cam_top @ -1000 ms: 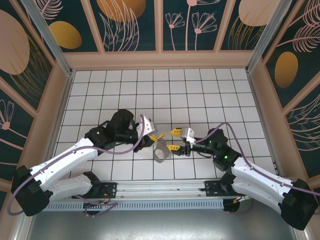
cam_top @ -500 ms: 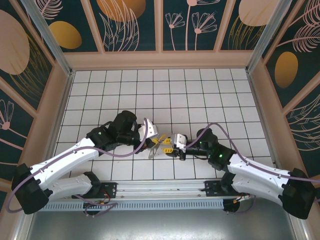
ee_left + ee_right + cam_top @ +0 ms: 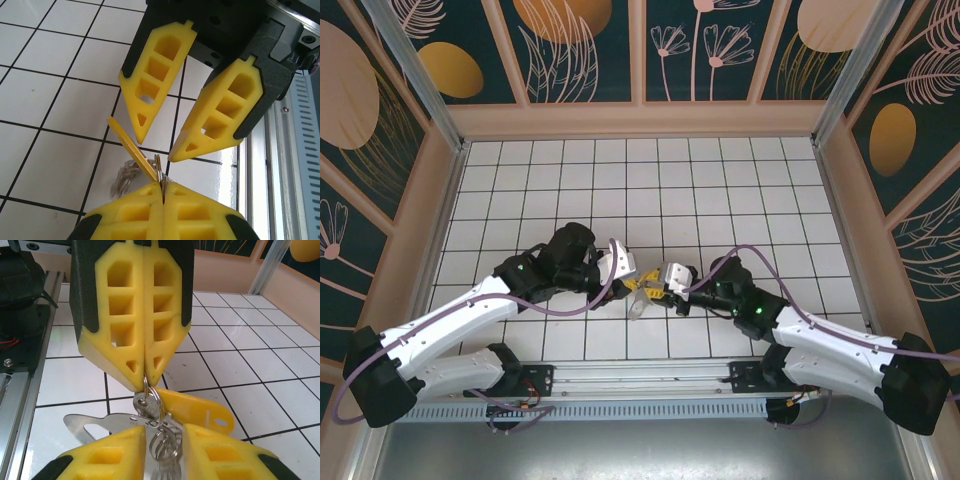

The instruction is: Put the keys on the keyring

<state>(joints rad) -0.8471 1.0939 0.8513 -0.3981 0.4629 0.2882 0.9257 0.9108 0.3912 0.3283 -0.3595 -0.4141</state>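
The left end effector [image 3: 632, 284] stays clamped on the keyring [image 3: 151, 399]. The keys [image 3: 125, 179] and a flat yellow piece [image 3: 197, 410] dangle at its 6 o'clock, well above the tabletop [image 3: 720, 190]. The right end effector [image 3: 658, 293], already close by at 3 o'clock a second ago, has edged in with its fingers spread either side of the bunch, likely ready to thread.
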